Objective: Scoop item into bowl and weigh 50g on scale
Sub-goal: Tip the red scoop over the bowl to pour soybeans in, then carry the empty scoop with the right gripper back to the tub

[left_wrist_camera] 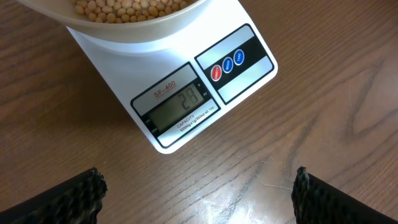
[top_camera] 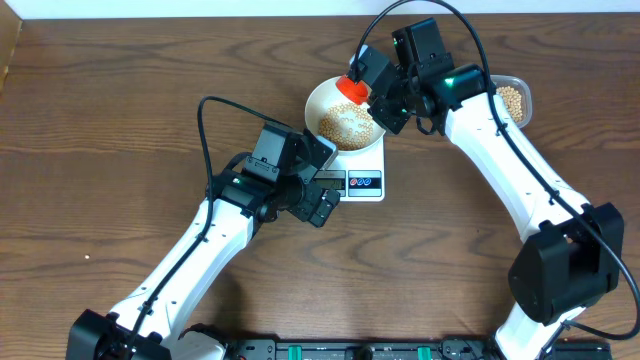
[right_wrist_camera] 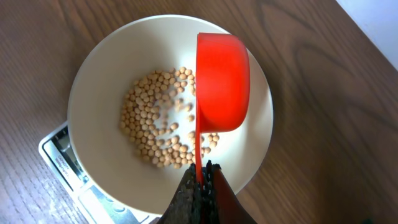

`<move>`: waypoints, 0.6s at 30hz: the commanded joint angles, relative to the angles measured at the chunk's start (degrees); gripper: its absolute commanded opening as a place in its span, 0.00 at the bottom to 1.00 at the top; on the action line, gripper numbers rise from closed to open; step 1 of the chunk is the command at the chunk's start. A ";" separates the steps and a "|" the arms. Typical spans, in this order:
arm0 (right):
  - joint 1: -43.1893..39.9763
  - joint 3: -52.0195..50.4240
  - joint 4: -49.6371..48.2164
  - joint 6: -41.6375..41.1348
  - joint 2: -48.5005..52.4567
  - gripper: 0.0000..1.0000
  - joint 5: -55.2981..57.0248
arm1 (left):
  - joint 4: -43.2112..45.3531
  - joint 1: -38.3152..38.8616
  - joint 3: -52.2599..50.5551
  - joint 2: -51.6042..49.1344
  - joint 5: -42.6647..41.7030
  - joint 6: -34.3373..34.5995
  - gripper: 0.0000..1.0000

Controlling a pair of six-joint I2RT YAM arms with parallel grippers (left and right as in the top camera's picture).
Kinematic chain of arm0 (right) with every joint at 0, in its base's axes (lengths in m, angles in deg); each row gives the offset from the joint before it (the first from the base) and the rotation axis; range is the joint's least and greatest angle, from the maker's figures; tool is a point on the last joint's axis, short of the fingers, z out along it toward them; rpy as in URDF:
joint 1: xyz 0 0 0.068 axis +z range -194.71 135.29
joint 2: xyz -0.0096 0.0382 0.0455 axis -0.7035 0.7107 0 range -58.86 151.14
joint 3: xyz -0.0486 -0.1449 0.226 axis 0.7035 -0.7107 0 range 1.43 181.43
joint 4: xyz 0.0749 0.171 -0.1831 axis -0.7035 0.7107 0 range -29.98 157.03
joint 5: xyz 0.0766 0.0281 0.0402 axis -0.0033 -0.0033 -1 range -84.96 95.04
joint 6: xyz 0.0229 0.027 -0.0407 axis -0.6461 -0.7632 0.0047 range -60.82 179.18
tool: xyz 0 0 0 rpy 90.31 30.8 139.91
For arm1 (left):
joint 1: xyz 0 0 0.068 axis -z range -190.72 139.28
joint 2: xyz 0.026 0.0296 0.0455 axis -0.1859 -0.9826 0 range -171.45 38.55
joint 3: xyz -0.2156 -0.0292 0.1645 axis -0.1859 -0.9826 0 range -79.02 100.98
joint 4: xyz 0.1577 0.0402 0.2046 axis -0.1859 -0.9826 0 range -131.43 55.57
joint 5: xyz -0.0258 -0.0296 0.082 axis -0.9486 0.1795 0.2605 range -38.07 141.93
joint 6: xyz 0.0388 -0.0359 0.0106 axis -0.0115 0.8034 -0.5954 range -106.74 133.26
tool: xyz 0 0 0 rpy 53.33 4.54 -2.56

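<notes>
Plainly "SF-400", "29" on scale (left_wrist_camera: 177,87); right end effector (right_wrist_camera: 200,182) tight on scoop (right_wrist_camera: 221,81), left end effector (left_wrist_camera: 196,196) agape, empty.

one bowl (right_wrist_camera: 93,93), one scale (left_wrist_camera: 180,93), one scoop (right_wrist_camera: 221,81)

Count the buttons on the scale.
3, in a row on the scale panel beside the display: red button nearest the display, middle blue button, end blue button. None looks hidden.
</notes>
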 commanded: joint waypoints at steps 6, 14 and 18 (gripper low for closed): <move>-0.11 1.14 -0.02 -4.04 -4.59 0.01 0.00 | 0.02 -0.22 0.11 0.63 0.35 0.09 0.98; -4.55 1.14 0.13 -9.84 -10.34 0.01 0.04 | 0.02 -0.22 0.11 0.63 0.35 0.09 0.98; -8.41 1.14 0.79 -12.22 -12.94 0.01 2.49 | 0.02 -0.22 0.11 0.63 0.37 0.09 0.98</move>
